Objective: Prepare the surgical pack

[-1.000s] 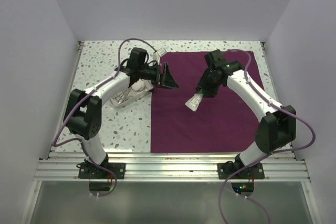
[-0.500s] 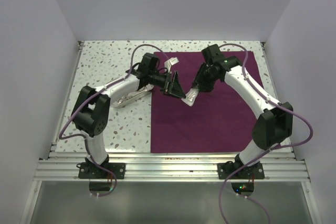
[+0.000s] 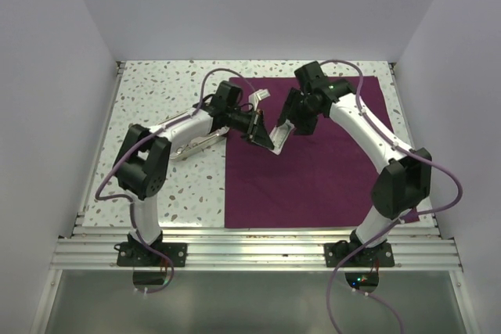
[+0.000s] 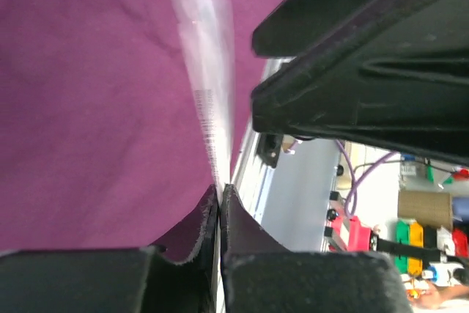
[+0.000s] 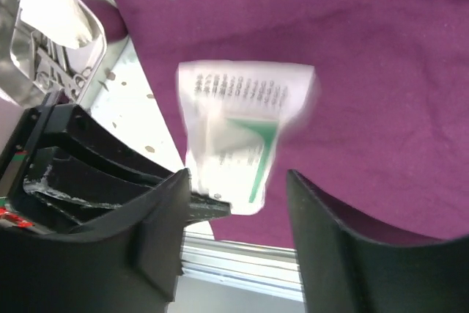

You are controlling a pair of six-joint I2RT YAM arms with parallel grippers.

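Both arms meet over the left part of the purple drape (image 3: 329, 177), and the whole thing turns on the pouch (image 5: 245, 133) strung between them. The left pincer (image 4: 220, 192) is clamped tight on one thin edge of it; its wrist view shows the tips pressed together with the pouch running straight away from them, long axis pointing across at the other arm. The right pincer (image 5: 238, 177) stands with its fingers apart, both on the same side of the pouch, and no contact shows in its own view. So the pouch hangs above the drape, and the left arm looks to be the only one carrying it. The steel tray (image 3: 192, 145) sits on the speckled surface (image 3: 156, 91) just off the drape's left edge, behind the left pincer. Likely next call: the right arm backs straight off along that axis, so it doesn't snag the free end.
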